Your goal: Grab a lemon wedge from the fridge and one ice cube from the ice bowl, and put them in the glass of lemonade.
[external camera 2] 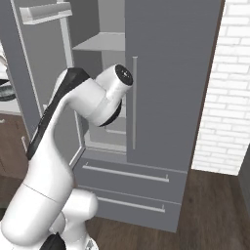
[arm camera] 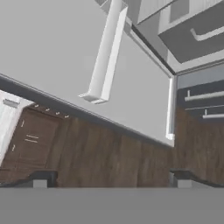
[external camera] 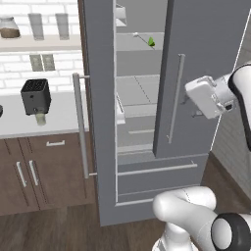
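Note:
The grey fridge (external camera: 206,29) has its left door (external camera: 98,122) swung open and its right door shut. On an upper shelf inside lies the tiny yellow-green lemon wedge (external camera: 151,42). My gripper (external camera: 196,112) hangs in front of the shut right door, just right of its bar handle (external camera: 175,98) and well below the wedge. In the hand view the gripper (arm camera: 111,181) is open, with the fingertips (arm camera: 40,181) far apart and nothing between them. The glass of lemonade (external camera: 40,118) stands on the counter, right in front of the black toaster (external camera: 36,95). The ice cube and ice bowl are out of view.
The open door's long handle (external camera: 81,127) juts toward me at the left. Two fridge drawers (external camera: 157,171) lie below the doors. Two tall glasses (external camera: 35,24) and a jar (external camera: 9,27) sit on a wall shelf. A white brick wall (external camera 2: 229,97) bounds the right.

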